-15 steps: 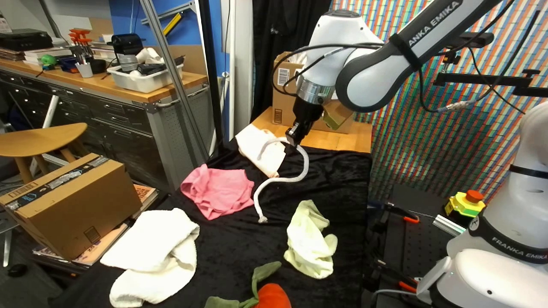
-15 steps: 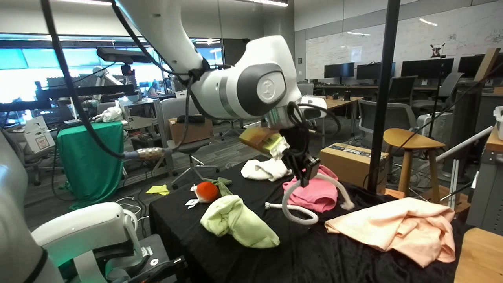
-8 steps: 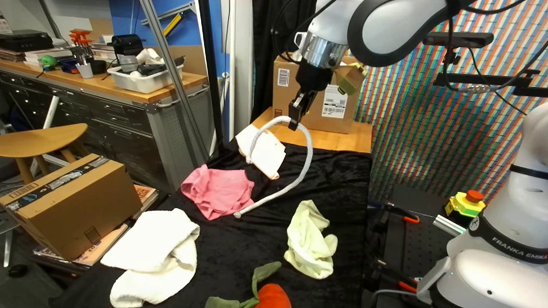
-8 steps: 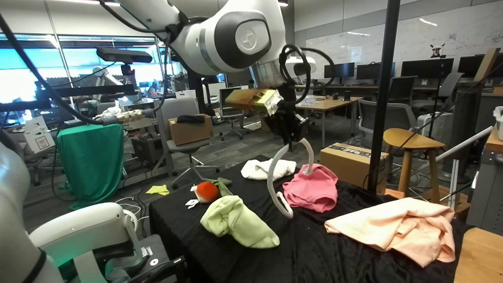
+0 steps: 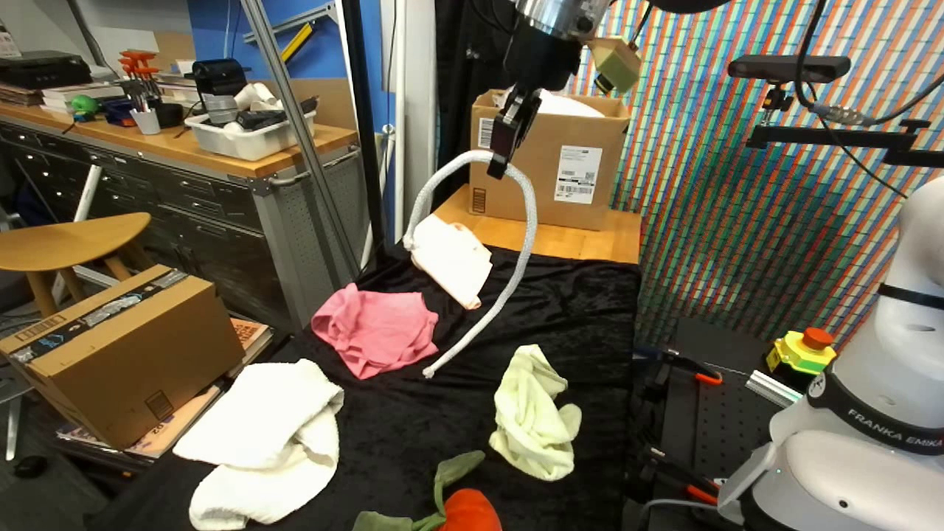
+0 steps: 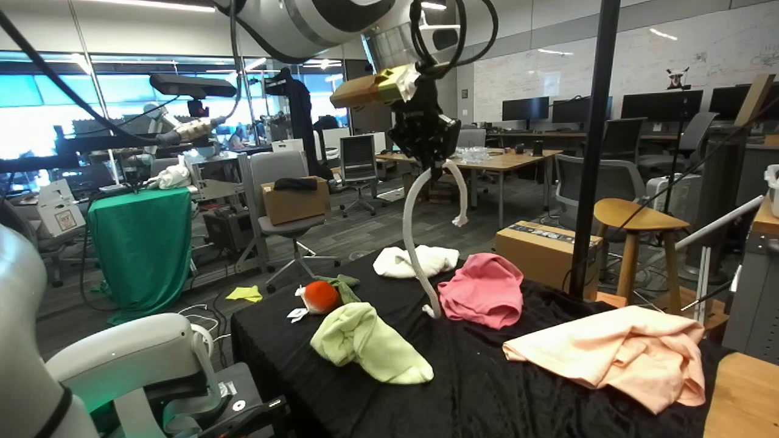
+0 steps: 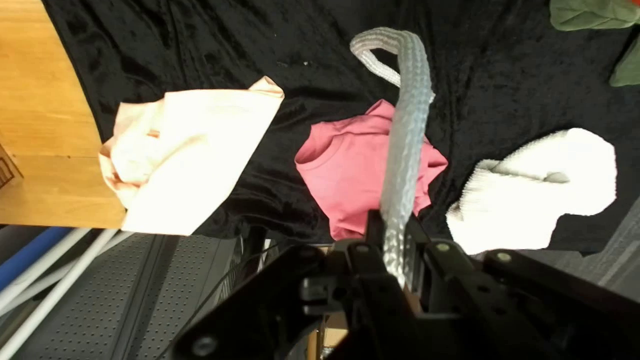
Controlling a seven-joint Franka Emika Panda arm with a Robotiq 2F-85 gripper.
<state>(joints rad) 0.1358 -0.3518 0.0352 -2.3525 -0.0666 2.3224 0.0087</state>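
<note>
Just beside the held rope (image 6: 408, 225) lies pink cloth (image 6: 481, 295).

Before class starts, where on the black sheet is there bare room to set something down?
One bare patch of sheet lies between the green cloth and peach cloth; another, between green cloth and white towel. It's crowded beside the pink cloth, where one end of the rope dangles.

Legible lettering, in an exterior view: FRANKA EMIKA, pale capitals on the black band (image 5: 885, 424) around the arm (image 5: 885, 346). Too small to read: print and barcode on the white label (image 5: 577, 175) of the box (image 5: 543, 158); too faint, handwriting on the whiteboard (image 6: 639, 67).
</note>
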